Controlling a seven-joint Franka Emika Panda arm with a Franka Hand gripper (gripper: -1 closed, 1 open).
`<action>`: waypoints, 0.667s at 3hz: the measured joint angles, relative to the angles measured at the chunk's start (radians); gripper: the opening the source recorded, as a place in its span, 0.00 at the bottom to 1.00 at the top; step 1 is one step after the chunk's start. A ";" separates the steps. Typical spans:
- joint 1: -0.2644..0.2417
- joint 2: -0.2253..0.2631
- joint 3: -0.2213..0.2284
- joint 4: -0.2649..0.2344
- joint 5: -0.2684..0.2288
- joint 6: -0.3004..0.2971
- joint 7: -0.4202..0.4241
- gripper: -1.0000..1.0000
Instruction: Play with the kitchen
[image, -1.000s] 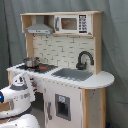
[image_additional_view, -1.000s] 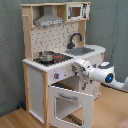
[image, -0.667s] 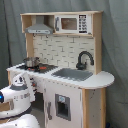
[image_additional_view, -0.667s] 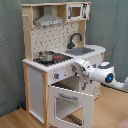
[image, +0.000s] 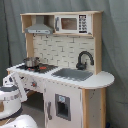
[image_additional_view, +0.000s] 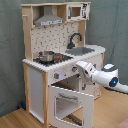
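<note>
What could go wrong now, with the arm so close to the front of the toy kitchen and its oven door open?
1. In the second exterior view the arm reaches toward the knob panel just above the open oven door; lowering might strike the door.
2. A small pot sits on the stovetop near the edge; a hard push on the kitchen might shake it off.

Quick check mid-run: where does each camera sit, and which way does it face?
First exterior view: off the sink end, facing the kitchen front; arm low in its left.
Second exterior view: off the stove end, facing the open oven door; arm enters from its right.
Shared: faucet, pot, microwave, hood.
</note>
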 joint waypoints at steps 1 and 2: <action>0.064 0.000 -0.001 -0.007 0.000 -0.078 0.000 1.00; 0.132 0.000 -0.006 -0.022 0.000 -0.154 0.000 1.00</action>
